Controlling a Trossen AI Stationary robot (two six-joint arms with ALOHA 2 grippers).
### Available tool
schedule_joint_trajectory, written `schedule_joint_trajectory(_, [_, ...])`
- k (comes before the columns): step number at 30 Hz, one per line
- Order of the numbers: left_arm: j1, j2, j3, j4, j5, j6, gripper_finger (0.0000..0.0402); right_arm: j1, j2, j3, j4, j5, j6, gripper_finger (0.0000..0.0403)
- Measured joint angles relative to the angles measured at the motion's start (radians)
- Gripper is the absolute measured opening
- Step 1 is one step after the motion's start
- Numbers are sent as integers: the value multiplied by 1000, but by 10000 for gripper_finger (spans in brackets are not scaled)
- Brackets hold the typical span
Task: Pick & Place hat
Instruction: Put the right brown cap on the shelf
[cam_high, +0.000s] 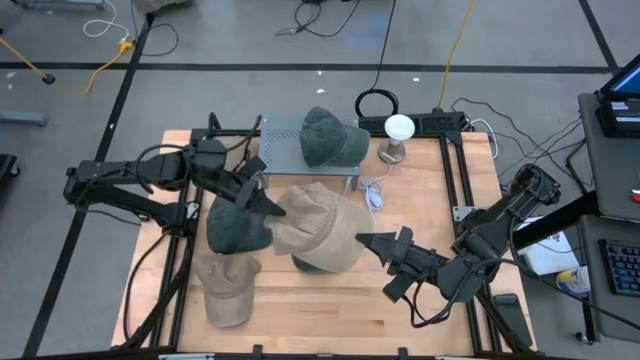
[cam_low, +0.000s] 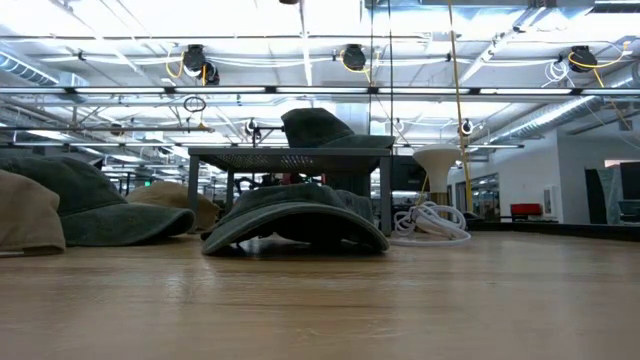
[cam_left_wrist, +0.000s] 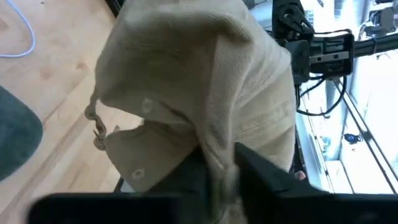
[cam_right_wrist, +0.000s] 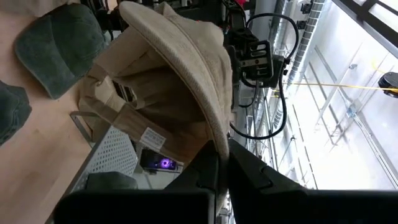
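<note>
A tan hat hangs between my two grippers over the middle of the table. My left gripper is shut on its left side and my right gripper on its right side. Its inside, with strap and label, shows in the right wrist view. Under it a dark cap lies crown up on the table. A dark green hat and a tan cap lie to the left. Another dark green cap sits on a metal rack. My left gripper pinches a fold of the tan hat's crown cloth between its two fingers, coming level from the table's left. The hat spreads out beyond the fingers, off the table. My right gripper pinches the edge of the hat's brim between its two fingers, coming from the table's right and near side, slanting. The brim rises from the fingers and the hat's open underside faces this gripper.
A small white lamp and a coiled white cord stand at the back right, next to the rack. Black rails run along the table's left and right edges. Bare wood lies along the near edge.
</note>
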Motion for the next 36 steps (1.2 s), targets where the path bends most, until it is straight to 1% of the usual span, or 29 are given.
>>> schedule_joint_trajectory(1, [0, 0, 0, 4, 1, 5, 34, 0, 0, 0, 0, 0, 0, 7])
schedule_joint_trajectory(2, [0, -1, 0, 9, 1, 11, 22, 0, 0, 0, 0, 0, 0, 7])
schedule_joint_trajectory(3, [0, -3, 0, 18, 2, 16, 20, 0, 0, 0, 0, 0, 0, 7])
schedule_joint_trajectory(5, [1, -9, 0, 65, 3, 19, 28, 0, 0, 0, -4, 0, 19, 8])
schedule_joint_trajectory(7, [5, -10, 0, 142, 14, 21, 34, 0, 0, 0, -15, 2, 54, 8])
schedule_joint_trajectory(9, [10, -9, 0, 231, 34, 23, 27, -2, 0, 0, -22, 2, 76, 13])
schedule_joint_trajectory(10, [12, -9, 0, 273, 39, 26, 19, -2, 0, 0, -28, 2, 77, 18])
schedule_joint_trajectory(12, [17, -10, 0, 325, 53, 30, 19, -2, 0, 0, -31, 5, 61, 32])
schedule_joint_trajectory(14, [28, -10, 0, 338, 65, 26, 19, -2, 0, 0, -30, 6, 62, 48])
schedule_joint_trajectory(16, [40, -13, 0, 339, 71, 34, 19, -2, 0, 0, -29, 14, 105, 64])
schedule_joint_trajectory(19, [66, -25, -1, 345, 77, 62, 19, -2, 0, 0, -30, 68, 227, 87])
schedule_joint_trajectory(22, [105, -37, -1, 345, 91, 84, 19, 5, 0, 0, -30, 147, 357, 106])
schedule_joint_trajectory(24, [134, -51, -1, 336, 108, 100, 19, 14, 0, 0, -30, 209, 434, 115])
schedule_joint_trajectory(26, [165, -57, 0, 342, 117, 114, 19, 20, 0, 0, -29, 246, 510, 120])
schedule_joint_trajectory(29, [209, -70, -1, 341, 128, 138, 19, 25, 0, 0, -29, 230, 632, 122])
schedule_joint_trajectory(32, [244, -73, -1, 342, 124, 173, 19, 11, 0, 0, -15, 179, 748, 120])
schedule_joint_trajectory(36, [271, -75, -1, 344, 65, 230, 19, -55, 0, 0, 104, 108, 986, 117])
